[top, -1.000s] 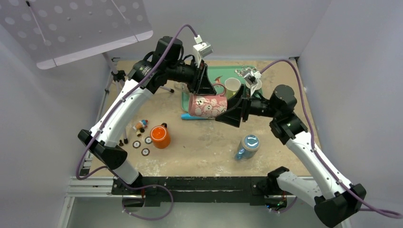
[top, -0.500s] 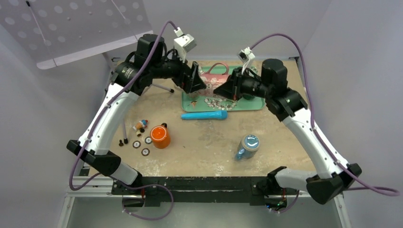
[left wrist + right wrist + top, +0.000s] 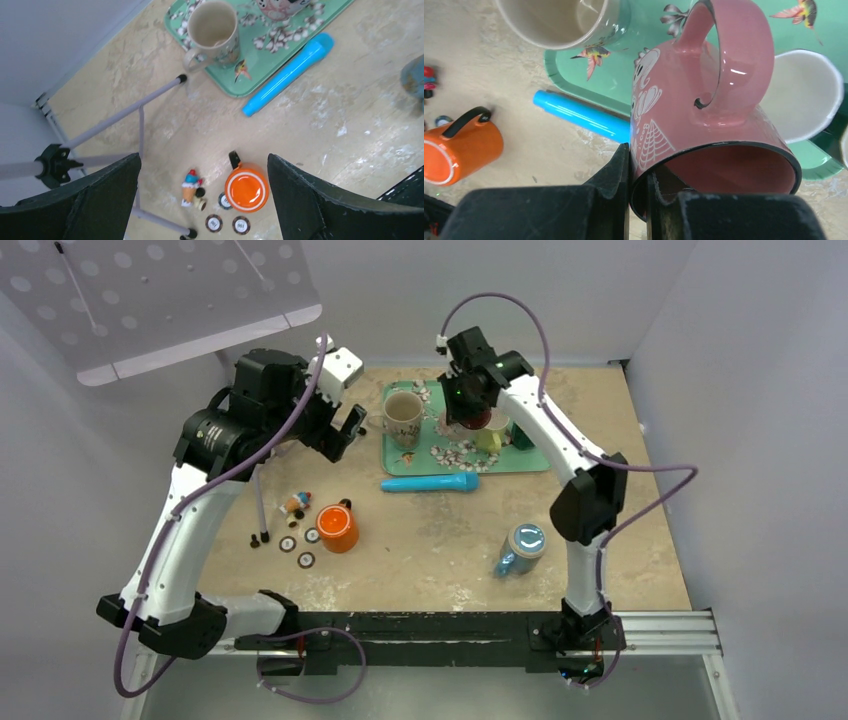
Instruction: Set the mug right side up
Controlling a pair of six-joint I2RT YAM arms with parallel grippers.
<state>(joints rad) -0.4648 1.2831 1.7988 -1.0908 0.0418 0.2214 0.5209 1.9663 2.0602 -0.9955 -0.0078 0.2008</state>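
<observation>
The pink mug (image 3: 704, 110), printed with white webs and ghosts, hangs mouth-up over the green floral tray (image 3: 624, 70). My right gripper (image 3: 638, 160) is shut on its rim, one finger inside the mouth and one outside, with the handle pointing away from it. I cannot tell whether the mug's base touches the tray. From above, the right gripper (image 3: 468, 418) reaches down over the tray (image 3: 530, 462). My left gripper (image 3: 340, 432) stands open and empty to the left of the tray. In its view the pink mug (image 3: 282, 7) shows at the top edge.
A beige mug (image 3: 403, 415) stands upright on the tray's left end, and a pale cup (image 3: 490, 438) is beside the pink mug. A blue cylinder (image 3: 430, 483) lies in front of the tray. An orange mug (image 3: 337, 528) sits bottom-up near chips and a toy (image 3: 297, 505). A glitter jar (image 3: 522, 548) and tripod legs (image 3: 140, 105) are also near.
The left gripper opened, let go of the pink mug and drew back to the left. The right gripper shut on the mug's rim and carried it back over the tray.
</observation>
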